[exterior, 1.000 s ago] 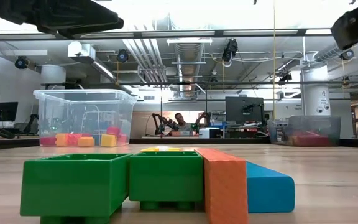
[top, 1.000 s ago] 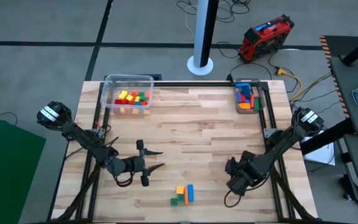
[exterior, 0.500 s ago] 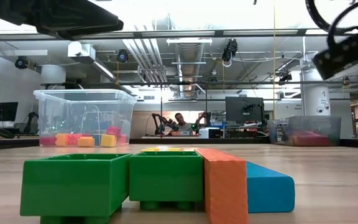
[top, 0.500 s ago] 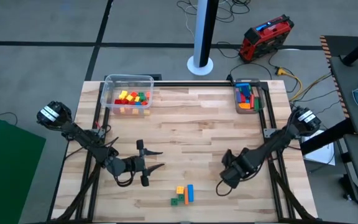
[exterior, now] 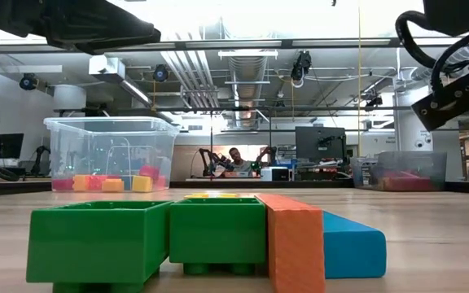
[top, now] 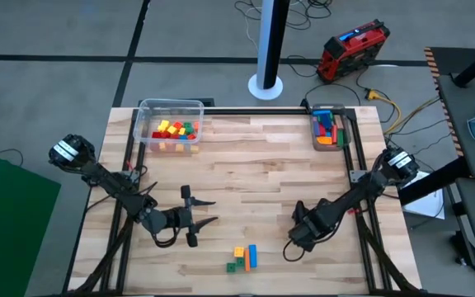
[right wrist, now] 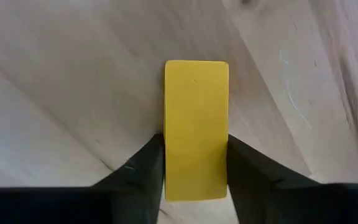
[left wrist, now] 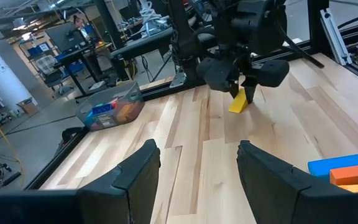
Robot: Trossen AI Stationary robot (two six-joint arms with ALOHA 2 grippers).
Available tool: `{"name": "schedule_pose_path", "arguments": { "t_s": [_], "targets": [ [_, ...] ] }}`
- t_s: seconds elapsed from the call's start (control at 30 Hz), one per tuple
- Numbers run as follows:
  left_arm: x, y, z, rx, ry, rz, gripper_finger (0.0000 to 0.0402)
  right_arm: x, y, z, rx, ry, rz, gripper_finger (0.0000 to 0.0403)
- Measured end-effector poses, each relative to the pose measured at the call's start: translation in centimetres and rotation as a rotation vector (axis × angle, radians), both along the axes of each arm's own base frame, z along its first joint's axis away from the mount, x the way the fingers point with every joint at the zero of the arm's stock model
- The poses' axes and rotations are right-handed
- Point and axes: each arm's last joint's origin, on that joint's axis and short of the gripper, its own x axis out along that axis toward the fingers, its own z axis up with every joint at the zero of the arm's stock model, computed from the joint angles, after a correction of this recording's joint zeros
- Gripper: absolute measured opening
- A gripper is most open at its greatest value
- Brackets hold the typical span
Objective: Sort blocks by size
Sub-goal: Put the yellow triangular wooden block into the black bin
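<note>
- I see a yellow block (right wrist: pixel 196 129) clamped between the right gripper's (left wrist: pixel 242 89) fingers (right wrist: pixel 138 171), one pad pressed on each long side; in the left wrist view it rests on the wooden table (top: pixel 254 165).
- In the high view, the right gripper (top: pixel 293 239) sits in the lower right of centre.
- The loose blocks (top: pixel 242 257) (green, orange, blue) lie touching at lower centre, near that gripper.
- I read the left gripper (top: pixel 202 210) at lower left of centre, fingers spread, holding nothing.
- A clear tub (top: pixel 170 125) of small blocks sits upper left; a smaller bin (top: pixel 326 129) of blocks sits upper right.
</note>
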Motion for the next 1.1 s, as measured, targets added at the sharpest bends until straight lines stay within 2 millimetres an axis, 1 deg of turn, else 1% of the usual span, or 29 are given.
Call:
{"name": "schedule_pose_path", "arguments": {
  "t_s": [0.1, 0.13, 0.2, 0.23, 0.3, 0.4, 0.5, 0.57, 0.67, 0.73, 0.83, 0.9, 1.0, 1.1],
  "targets": [
    [0.0, 0.0, 0.0, 0.0, 0.0, 0.0, 0.0191, 0.7, 0.2, 0.6, 0.002, -0.019, 0.041, 0.0121],
    [0.0, 0.0, 0.0, 0.0, 0.0, 0.0, 0.0191, 1.2, 0.3, 0.9, 0.001, -0.047, 0.057, 0.0121],
    [0.0, 0.0, 0.0, 0.001, 0.001, 0.0, 0.0191, 3.2, 0.5, 1.9, 0.011, -0.191, 0.084, 0.0121],
    [0.0, 0.0, 0.0, 0.004, 0.001, 0.0, 0.0191, 4.2, 0.2, 2.6, 0.006, -0.242, 0.092, 0.0121],
    [0.0, 0.0, 0.0, 0.008, 0.002, -0.001, 0.0191, 5.3, -1.1, 3.7, -0.057, -0.26, 0.115, 0.0121],
    [0.0, 0.0, 0.0, 0.013, 0.002, -0.001, 0.0191, 8.3, -3.5, 5.4, -0.111, -0.369, 0.143, 0.0121],
    [0.0, 0.0, 0.0, 0.015, 0.003, -0.002, 0.0191, 10.2, -7.6, 7.0, -0.168, -0.392, 0.128, 0.0121],
    [0.0, 0.0, 0.0, 0.016, 0.004, -0.001, 0.0191, 11.4, -10.9, 7.9, -0.207, -0.425, 0.058, 0.0121],
    [0.0, 0.0, -0.1, 0.022, 0.012, -0.001, 0.0191, 12.2, -16.1, 9.2, -0.254, -0.445, -0.047, 0.0121],
    [0.0, 0.0, -0.1, 0.026, 0.014, -0.002, 0.0191, 12.2, -19.5, 10.0, -0.273, -0.452, -0.108, 0.0121],
    [-0.1, 0.0, -0.2, 0.03, 0.02, -0.002, 0.0191, 11.5, -24.7, 11.0, -0.263, -0.457, -0.205, 0.0121],
    [-0.1, 0.0, -0.2, 0.028, 0.019, -0.001, 0.0191, 10.3, -28.2, 11.3, -0.261, -0.442, -0.272, 0.0121],
    [-0.1, 0.1, -0.3, 0.026, 0.023, -0.001, 0.0191, 7.9, -32.8, 11.7, -0.259, -0.41, -0.39, 0.0121],
    [-0.1, 0.1, -0.3, 0.024, 0.025, 0.0, 0.0191, 5.0, -36.2, 11.6, -0.228, -0.357, -0.502, 0.0121]
  ]
}}
